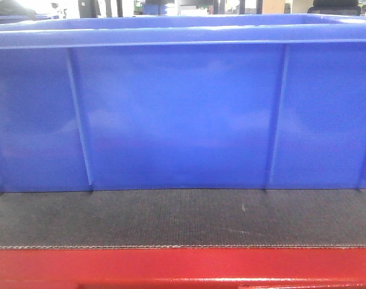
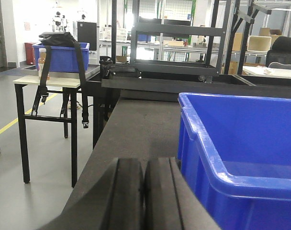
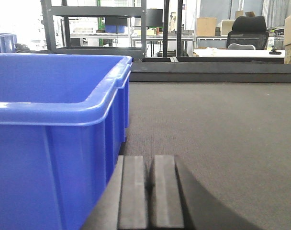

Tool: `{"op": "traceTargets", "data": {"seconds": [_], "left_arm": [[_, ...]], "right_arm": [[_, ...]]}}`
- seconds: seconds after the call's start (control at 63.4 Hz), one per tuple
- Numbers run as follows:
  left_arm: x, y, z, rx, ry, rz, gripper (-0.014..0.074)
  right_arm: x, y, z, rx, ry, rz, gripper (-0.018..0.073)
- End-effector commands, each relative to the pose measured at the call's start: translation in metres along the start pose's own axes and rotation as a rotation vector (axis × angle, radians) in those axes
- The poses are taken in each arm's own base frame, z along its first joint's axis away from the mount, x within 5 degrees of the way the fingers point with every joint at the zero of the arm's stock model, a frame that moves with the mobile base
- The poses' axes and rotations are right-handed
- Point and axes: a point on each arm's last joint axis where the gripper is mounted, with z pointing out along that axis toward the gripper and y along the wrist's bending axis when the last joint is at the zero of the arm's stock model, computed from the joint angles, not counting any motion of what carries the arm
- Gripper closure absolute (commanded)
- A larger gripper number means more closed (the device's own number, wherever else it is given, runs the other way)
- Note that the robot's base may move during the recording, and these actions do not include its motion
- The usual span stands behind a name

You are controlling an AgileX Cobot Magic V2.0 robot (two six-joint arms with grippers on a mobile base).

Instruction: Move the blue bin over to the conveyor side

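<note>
Workshop setting: black metal racking, a side tabletop carrying another blue crate with a black strapped bag draped over it, an office chair and cardboard boxes at the back.

Item 1, conveyor: dark woven belt, flat, with a red frame along its near edge in the front view.

Item 2, blue bin: sits on the conveyor belt, upright, its long wall facing the front camera and set back from the red frame with a strip of bare belt between. Interior appears empty as far as the wrist views show.

Item 3, left claw: fingers pressed together, gripping nothing, low over the belt just beside the bin's left end wall, apart from it.

Item 4, right claw: fingers together, gripping nothing, low over the belt just beside the bin's right end wall; whether it touches cannot be told.

Risks, as judged from this layout:
- Neither claw clamps the bin, so it would have to be pushed or squeezed between the 2 arms. Uneven pressure from 1 side would likely swing the bin askew on the belt.
- Smooth glossy walls give closed fingers little purchase; a claw could slide off along the wall.
- Pushing high near the rim could tip the bin; the woven belt may drag at its base.
- Overshoot toward the red frame could carry the bin past the belt edge.
</note>
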Motion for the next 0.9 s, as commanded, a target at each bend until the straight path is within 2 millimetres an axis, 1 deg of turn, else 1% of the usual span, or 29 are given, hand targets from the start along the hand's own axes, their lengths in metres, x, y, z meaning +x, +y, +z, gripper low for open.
{"op": "traceTargets", "data": {"seconds": [0.0, 0.189, 0.883], "left_arm": [[-0.0016, -0.0005, -0.0009, 0.007, -0.021, -0.003, 0.0594], [-0.0016, -0.0005, -0.0009, 0.007, -0.021, -0.003, 0.0594], [-0.0016, -0.0005, -0.0009, 0.007, -0.021, -0.003, 0.0594]], "right_arm": [[-0.0027, 0.0009, -0.0005, -0.016, -0.033, -0.002, 0.0648], [-0.0019, 0.0028, -0.0006, -0.05, -0.024, -0.007, 0.0648], [-0.0021, 0.0028, -0.0006, -0.049, -0.026, -0.007, 0.0648]]}}
